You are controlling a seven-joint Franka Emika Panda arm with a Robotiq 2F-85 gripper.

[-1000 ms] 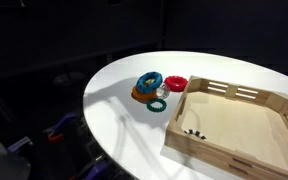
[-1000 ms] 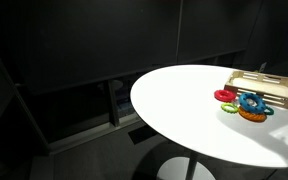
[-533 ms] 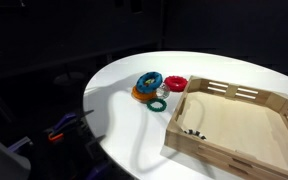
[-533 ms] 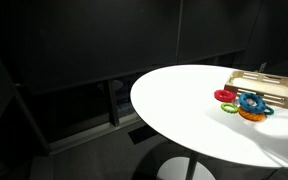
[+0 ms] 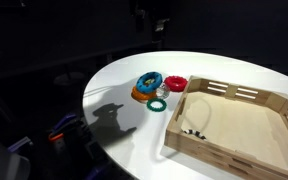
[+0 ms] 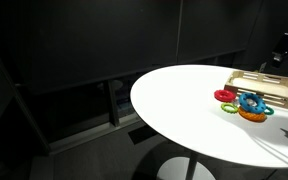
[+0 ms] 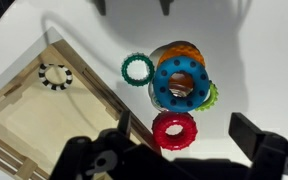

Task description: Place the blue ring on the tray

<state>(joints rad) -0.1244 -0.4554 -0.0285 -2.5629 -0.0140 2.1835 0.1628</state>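
Note:
The blue ring (image 7: 181, 82) has dark dots and lies on top of a small pile of rings on the white table. It also shows in both exterior views (image 5: 149, 80) (image 6: 251, 100). The light-wood tray (image 5: 246, 135) (image 6: 274, 86) (image 7: 39, 125) stands right beside the pile. My gripper (image 7: 184, 132) is open and empty. It hangs well above the rings, with the red ring between its fingers in the wrist view. It is dark and faint in both exterior views (image 5: 156, 20) (image 6: 287, 45).
An orange ring (image 5: 141, 95) lies under the blue one. A red ring (image 7: 174, 130) and a thin green ring (image 7: 137, 68) lie beside the pile. A small black-and-white ring (image 7: 54, 75) sits in the tray's corner. The round table's edge (image 5: 94, 110) is near.
The gripper has come into view at the top of the exterior view. Its shadow on the table has grown and sharpened. The rings and tray have not moved.

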